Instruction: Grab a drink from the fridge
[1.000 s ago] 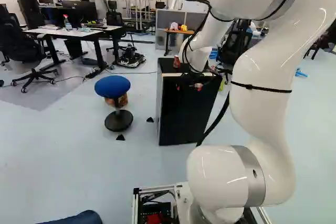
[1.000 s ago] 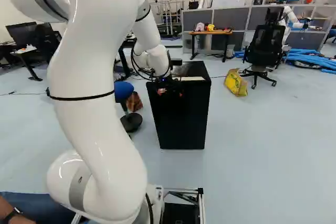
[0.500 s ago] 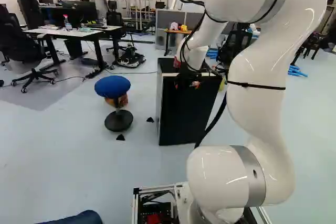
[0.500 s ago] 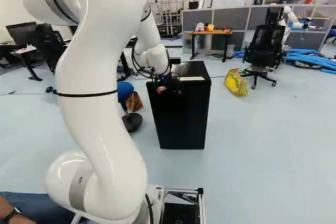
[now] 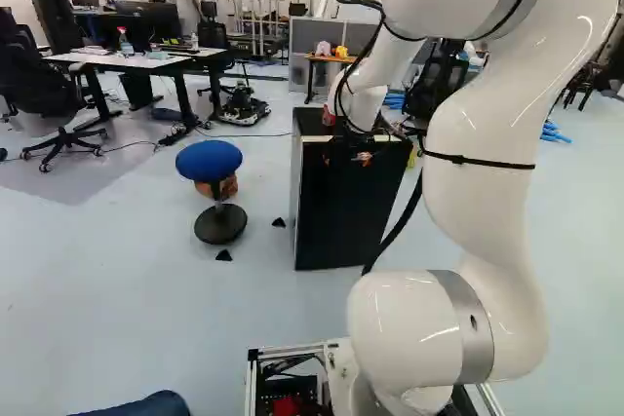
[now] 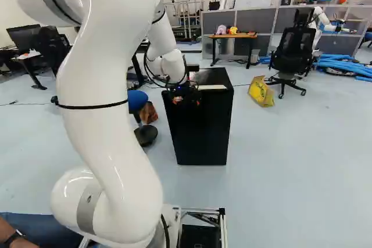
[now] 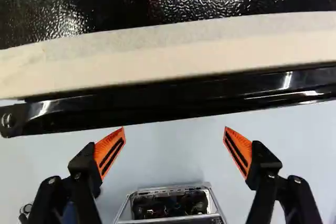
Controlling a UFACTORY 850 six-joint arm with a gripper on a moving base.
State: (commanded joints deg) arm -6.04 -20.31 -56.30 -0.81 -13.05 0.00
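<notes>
the gripper [image 7: 174, 128] is standing wide, fridge door [image 7: 184, 100] lying just ahead; opening it is probably coming first, needing careful alignment.

Wht arm [image 5: 492, 211], rnd joints [image 5: 402, 328], gry rings [image 5: 465, 323], blk strap [image 5: 478, 160] & cables [image 5: 395, 233].

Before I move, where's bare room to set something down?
Bare floor between base and fridge; also right of the fridge in right base view, this side of the yellow bag. Crowded: fridge top's near side, with arm, open jaws, red item.
</notes>
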